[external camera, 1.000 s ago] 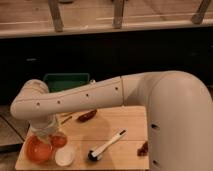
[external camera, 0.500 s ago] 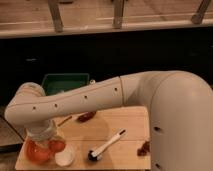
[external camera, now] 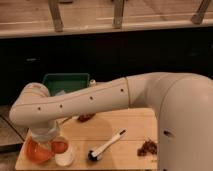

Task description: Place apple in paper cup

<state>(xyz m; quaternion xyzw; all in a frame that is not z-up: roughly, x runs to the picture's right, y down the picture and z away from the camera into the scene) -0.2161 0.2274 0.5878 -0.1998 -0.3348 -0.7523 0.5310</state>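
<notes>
1. Camera view, layout. Pale wooden tabletop (external camera: 125,125) in front of a dark counter. White robot arm (external camera: 90,100) reaching across from the right, bent at far left and pointing down to the table's near-left corner.
2. Camera view, gripper. Two-finger gripper (external camera: 50,141) low at the end of the wrist, over the right edge of the round orange pan (external camera: 36,151). Mostly masked by the wrist housing; cannot tell whether wide, narrow or closed on anything.
3. Camera view, task things. Small round red-orange apple (external camera: 59,146) right at the gripper's tip, just right of the pan. Small white cylindrical paper cup (external camera: 65,158) directly below and slightly right of it, at the table's front edge. Apple overlapping the cup's upper rim in this view; unclear whether hanging above the mouth or partly inside.
4. Camera view, other items. Green rectangular bin (external camera: 65,82) behind the arm. Dark red elongated pepper (external camera: 86,117) mid-table. White-handled brush with a black head (external camera: 106,146) lying diagonally, well apart from the cup. Lumpy reddish-brown grape cluster (external camera: 147,147) farther right.
5. Judgement of step. Probably the placing stage: apple brought to the cup, not clearly seated.
6. Judgement of next move. Needs the apple centred over the mouth, then release. Apple nearly as wide as the cup, so little margin; light cup at the edge easily tipped.
</notes>
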